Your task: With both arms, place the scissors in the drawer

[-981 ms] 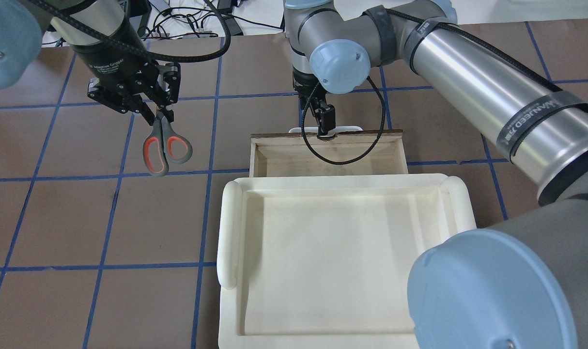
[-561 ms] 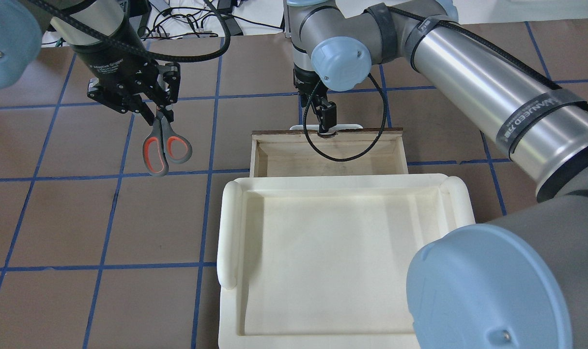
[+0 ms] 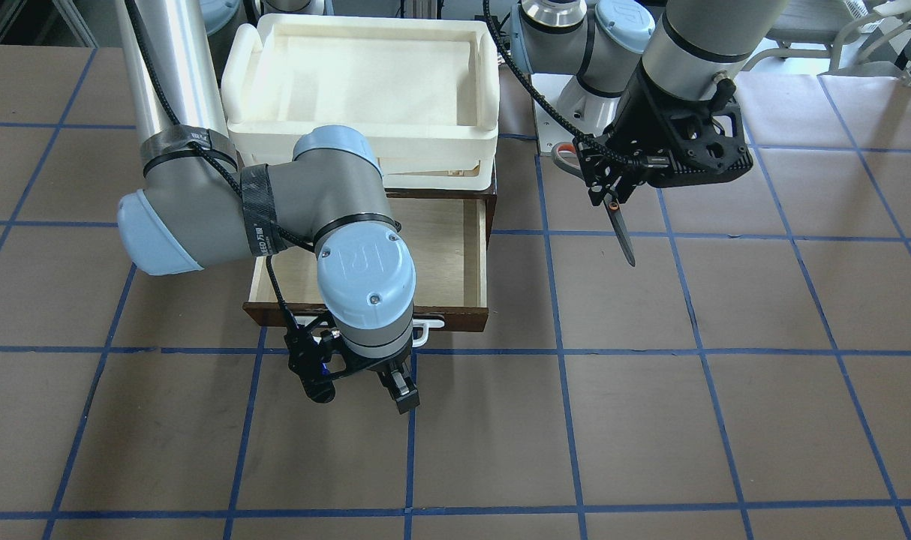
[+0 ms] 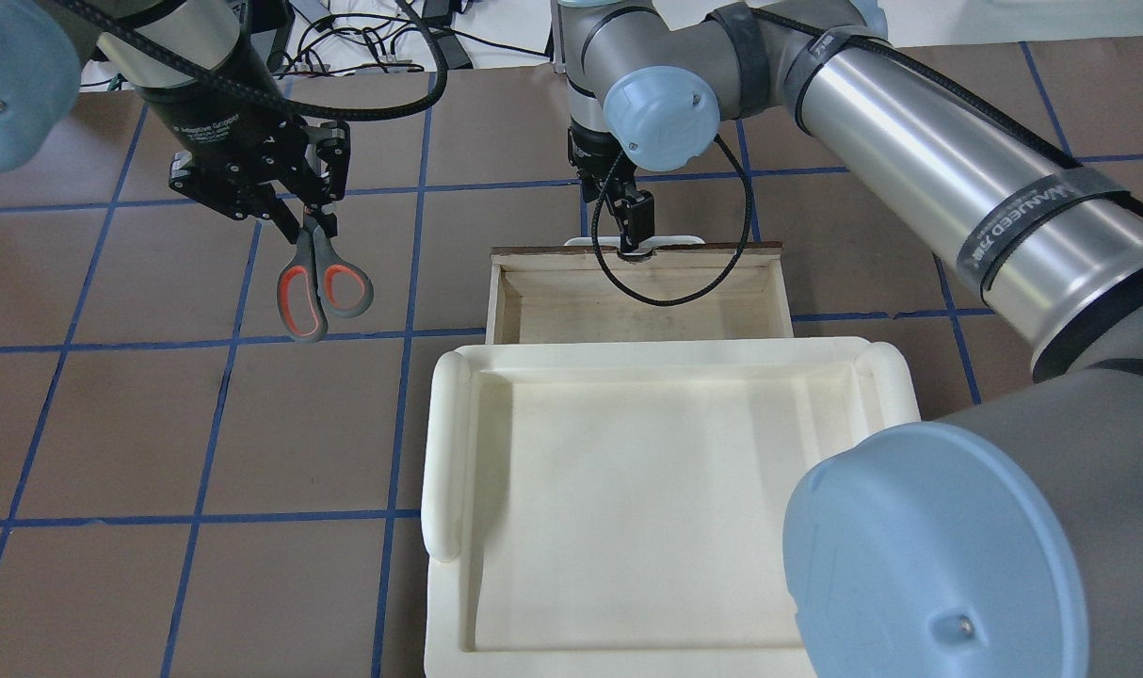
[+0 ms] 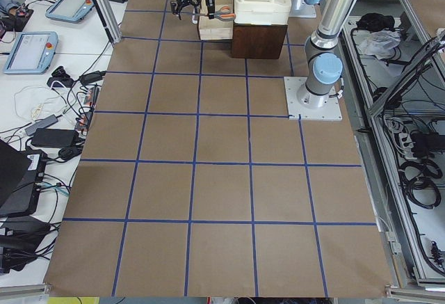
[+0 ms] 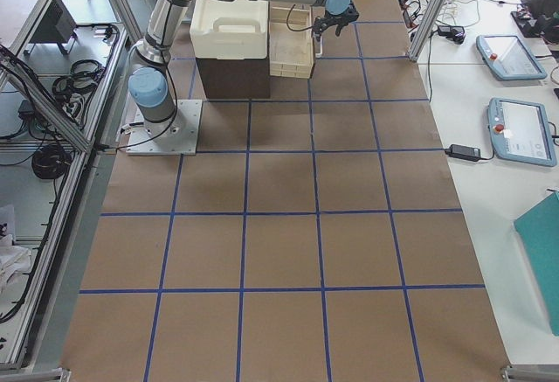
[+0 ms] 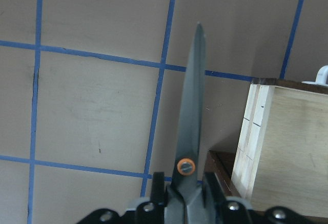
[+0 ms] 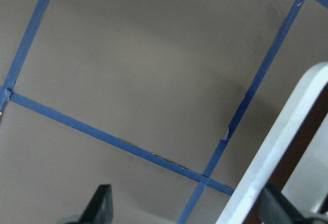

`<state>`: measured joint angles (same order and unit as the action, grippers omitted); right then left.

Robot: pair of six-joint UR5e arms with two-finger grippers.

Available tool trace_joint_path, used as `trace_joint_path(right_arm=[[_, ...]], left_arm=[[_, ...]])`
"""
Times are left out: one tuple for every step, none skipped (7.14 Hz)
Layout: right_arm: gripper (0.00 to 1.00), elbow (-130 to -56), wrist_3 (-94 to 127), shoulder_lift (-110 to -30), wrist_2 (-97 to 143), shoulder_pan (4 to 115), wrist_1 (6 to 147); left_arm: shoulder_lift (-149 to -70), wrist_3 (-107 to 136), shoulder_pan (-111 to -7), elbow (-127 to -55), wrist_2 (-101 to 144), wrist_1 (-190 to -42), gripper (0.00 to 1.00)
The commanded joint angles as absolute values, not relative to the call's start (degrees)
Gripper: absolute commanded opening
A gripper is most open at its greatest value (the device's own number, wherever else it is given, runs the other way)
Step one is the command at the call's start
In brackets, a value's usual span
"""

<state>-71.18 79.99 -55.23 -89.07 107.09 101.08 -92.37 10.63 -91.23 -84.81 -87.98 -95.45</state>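
Brown counter point(image 4: 110, 424) with a blue tape grid carries one dark cabinet point(image 5: 259, 40). One cream-white tray point(image 4: 449, 452) sits on top, and one drawer point(image 4: 628, 315) is pulled out, showing its plywood inside. One pair of scissors point(image 4: 313, 282) hangs in the air at 9 o'clock of the drawer in the overhead view, well apart from it. The left hand point(image 4: 294, 212) is closed on the handles near the pivot. The right hand point(image 4: 628, 226) has its two fingers wide apart, gripping nothing, just at the one white bar handle point(image 3: 428, 328).

Reading "Adaptive Gripper" in white on the body of the left gripper point(image 4: 300, 218), left of the drawer point(image 4: 496, 306); showing "UR" on the right arm's joint cap point(image 3: 365, 262), over the drawer.
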Motion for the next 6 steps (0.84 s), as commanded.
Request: trace_joint_path(right_arm=[[1.00,-71.02,79.80,-54.58,-88.95,107.05,101.95],[1.00,-70.58,79.89,-55.02,-89.21,107.05,101.87],[1.00,-70.58,79.98,-56.32,-89.73,107.05,101.00],[1.00,-70.66,79.98,-58.43,-89.74,107.05,99.25],[1.00,-70.58,79.89,-60.45,-89.82,107.05,97.31],[1.00,-70.75,76.76,-62.90,-90.00,106.53,95.99]], left_arm=[[-92.37,10.63,-91.23,-84.81,-87.98,-95.45,0.00],[-92.29,10.63,-91.23,-84.81,-88.07,-95.45,0.00],[-92.29,10.63,-91.23,-84.81,-88.07,-95.45,0.00],[-92.29,10.63,-91.23,-84.81,-88.07,-95.45,0.00],[-92.29,10.63,-91.23,-84.81,-88.07,-95.45,0.00],[-92.29,10.63,-91.23,-84.90,-88.07,-95.45,0.00]])
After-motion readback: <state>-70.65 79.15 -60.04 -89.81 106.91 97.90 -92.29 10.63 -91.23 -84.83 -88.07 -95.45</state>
